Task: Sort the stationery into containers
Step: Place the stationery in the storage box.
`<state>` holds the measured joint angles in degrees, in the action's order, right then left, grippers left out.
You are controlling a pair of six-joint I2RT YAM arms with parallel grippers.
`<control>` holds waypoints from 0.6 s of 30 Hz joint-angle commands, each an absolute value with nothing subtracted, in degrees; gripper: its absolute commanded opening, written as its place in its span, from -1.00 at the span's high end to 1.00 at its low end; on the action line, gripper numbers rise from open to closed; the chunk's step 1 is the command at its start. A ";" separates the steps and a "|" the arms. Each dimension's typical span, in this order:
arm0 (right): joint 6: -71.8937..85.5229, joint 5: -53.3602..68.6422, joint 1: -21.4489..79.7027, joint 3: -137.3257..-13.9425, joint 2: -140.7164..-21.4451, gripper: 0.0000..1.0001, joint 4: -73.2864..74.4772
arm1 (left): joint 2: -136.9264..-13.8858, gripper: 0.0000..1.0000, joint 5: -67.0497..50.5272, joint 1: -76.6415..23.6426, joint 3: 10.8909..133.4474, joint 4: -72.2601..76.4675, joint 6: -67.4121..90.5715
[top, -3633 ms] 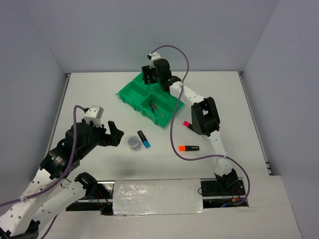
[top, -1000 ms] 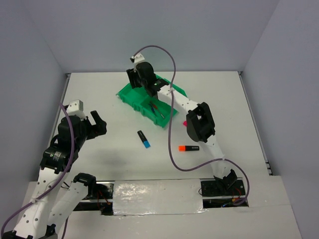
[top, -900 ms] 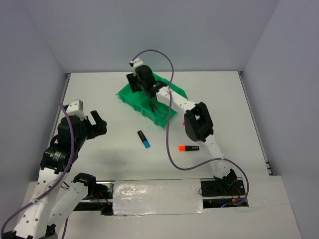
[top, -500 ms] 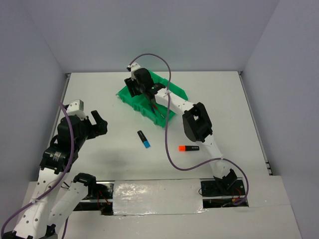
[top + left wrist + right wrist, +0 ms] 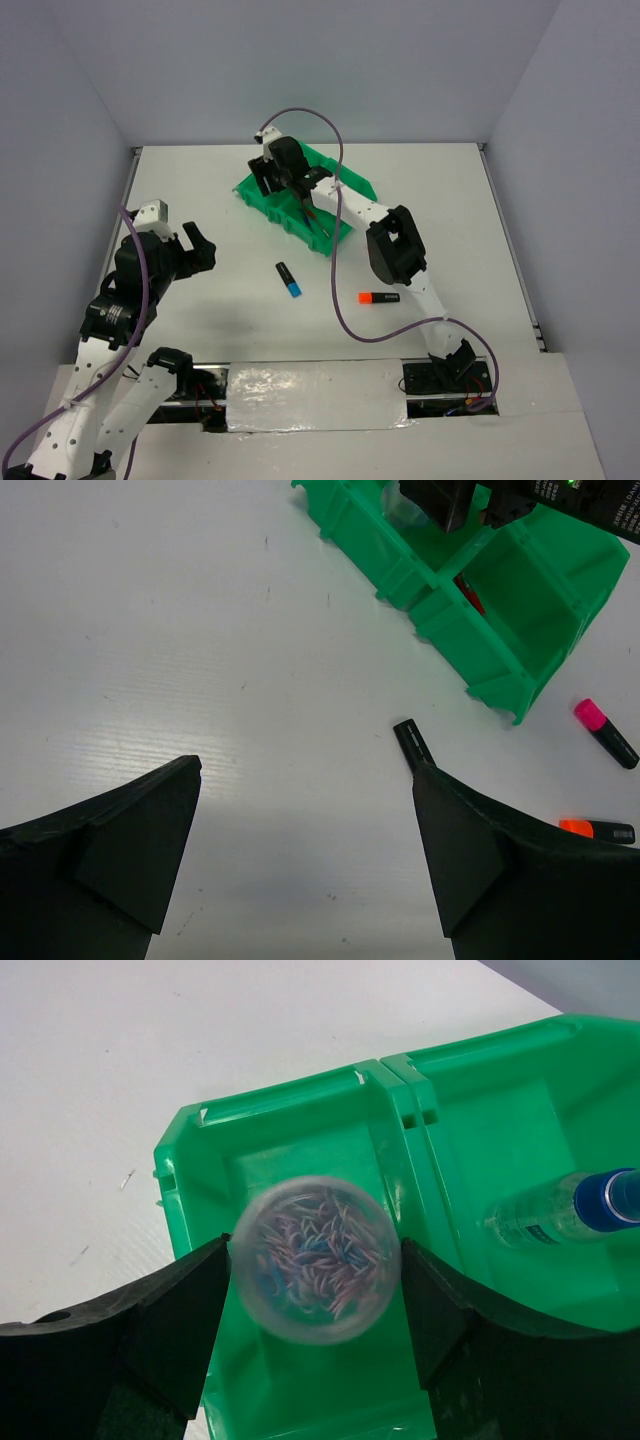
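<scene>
Tin (image 5: pixel 315 1250) has left the tabletop (image 5: pixel 450 200) for the right claw (image 5: pixel 313 1262), grip unclear, over the tray (image 5: pixel 290 1090) at upper centre. Left claw (image 5: pixel 305 770) stands apart, empty. Pens (image 5: pixel 470 592) and bottle (image 5: pixel 545 1218) are stowed; three highlighters (image 5: pixel 289 280) remain.

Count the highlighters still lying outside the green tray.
3. Blue-capped highlighter mid-table; orange-capped highlighter right of it; pink-capped highlighter near the tray's corner, hidden in the top view.

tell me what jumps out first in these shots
The bright green tray at the far middle of the white table stands out, with the right gripper over one compartment and a round tin between its jaws. Closer in, a blue-capped highlighter and an orange-capped highlighter lie loose.
</scene>
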<state>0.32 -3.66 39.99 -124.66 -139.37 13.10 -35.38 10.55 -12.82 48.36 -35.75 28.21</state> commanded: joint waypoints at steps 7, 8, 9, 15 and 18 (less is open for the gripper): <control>-0.18 -3.34 40.43 -124.81 -138.43 -0.74 13.09 | -34.89 -0.99 10.11 -12.48 47.90 -33.75 26.54; -0.18 -3.34 40.34 -124.28 -137.91 -0.73 13.10 | -34.81 -0.99 10.11 -12.39 47.99 -33.75 26.54; 1.13 -2.90 40.43 -123.58 -135.99 -0.75 12.31 | -34.80 -0.99 10.19 -12.39 47.90 -33.66 26.54; 1.41 -0.44 41.66 -113.40 -119.05 -0.93 10.37 | -34.89 -0.99 10.46 -12.39 47.99 -33.75 26.72; 1.23 -1.67 43.50 -110.23 -112.87 -0.95 15.01 | -34.80 -0.99 12.29 -12.39 48.25 -34.45 27.24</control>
<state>1.23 -2.07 40.93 -110.76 -125.71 15.59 -35.38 10.76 -12.80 48.36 -35.79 28.23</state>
